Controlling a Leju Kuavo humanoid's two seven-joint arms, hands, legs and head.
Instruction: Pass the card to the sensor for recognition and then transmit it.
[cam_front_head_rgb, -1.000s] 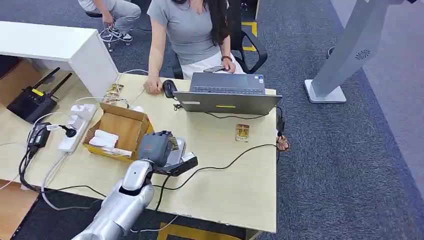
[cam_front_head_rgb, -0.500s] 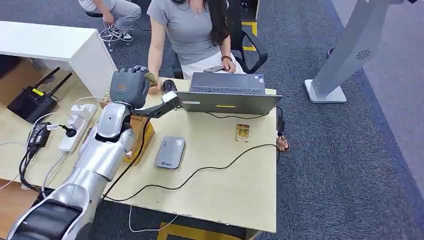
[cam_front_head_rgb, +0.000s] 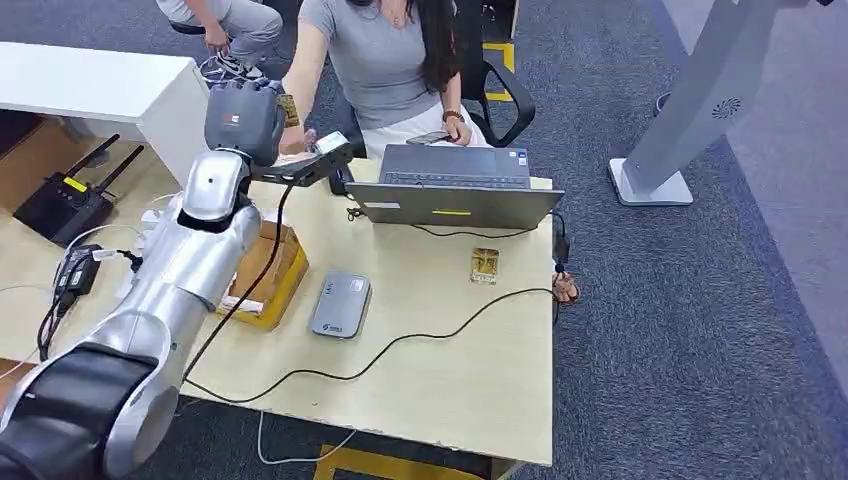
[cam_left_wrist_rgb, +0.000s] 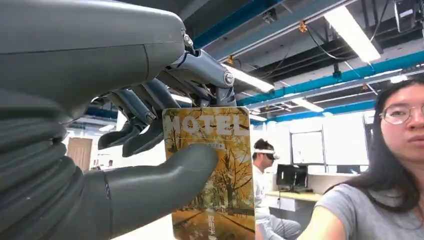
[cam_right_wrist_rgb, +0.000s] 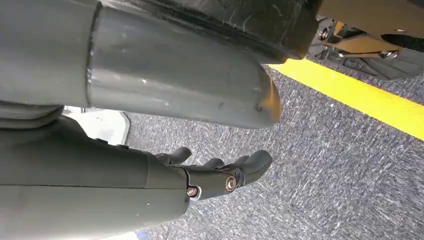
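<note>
Head view: left robot hand is raised above the far edge of the tabletop near the seated person, card barely visible at its fingers; grey sensor lies flat on the tabletop, well apart. Left wrist view shows the grip: thumb pins the "MOTEL" card upright against the fingers. Right wrist view: right robot hand hangs over carpet, fingers apart, holding nothing.
</note>
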